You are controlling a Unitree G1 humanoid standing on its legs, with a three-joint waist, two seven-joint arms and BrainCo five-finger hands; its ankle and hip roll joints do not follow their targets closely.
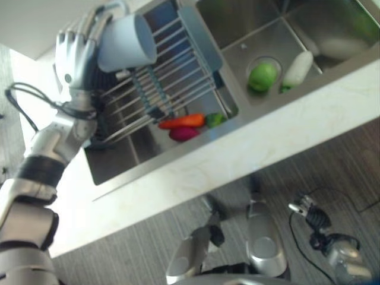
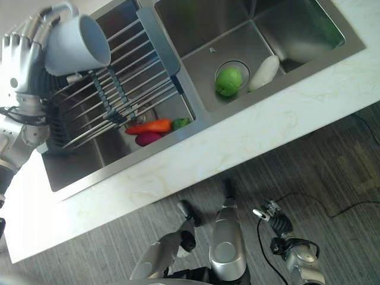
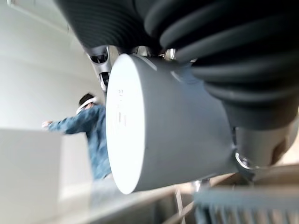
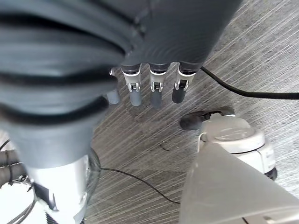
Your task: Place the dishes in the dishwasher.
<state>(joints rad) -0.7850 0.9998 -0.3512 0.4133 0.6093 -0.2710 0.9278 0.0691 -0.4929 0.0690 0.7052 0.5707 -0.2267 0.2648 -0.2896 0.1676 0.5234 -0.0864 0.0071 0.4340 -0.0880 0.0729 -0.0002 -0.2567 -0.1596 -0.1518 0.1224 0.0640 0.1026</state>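
Note:
A pale blue mug (image 1: 124, 43) hangs tilted on its side above the wire dish rack (image 1: 169, 89) that spans the left sink basin. My left hand (image 1: 74, 54) is shut on it, with fingers curled through the handle at the mug's far side. In the left wrist view the mug's base (image 3: 122, 126) faces the camera, just under the hand's dark cover. My right hand (image 1: 304, 208) hangs low over the floor at the lower right. Its fingers (image 4: 156, 91) are straight and hold nothing.
An orange carrot (image 1: 184, 121) with a green top and a purple vegetable (image 1: 184, 133) lie in the left basin under the rack. A green apple (image 1: 263, 76) and a white radish (image 1: 297, 68) lie in the right basin. The pale stone counter (image 1: 267, 142) fronts the sink. A person (image 3: 96, 126) stands in the distance.

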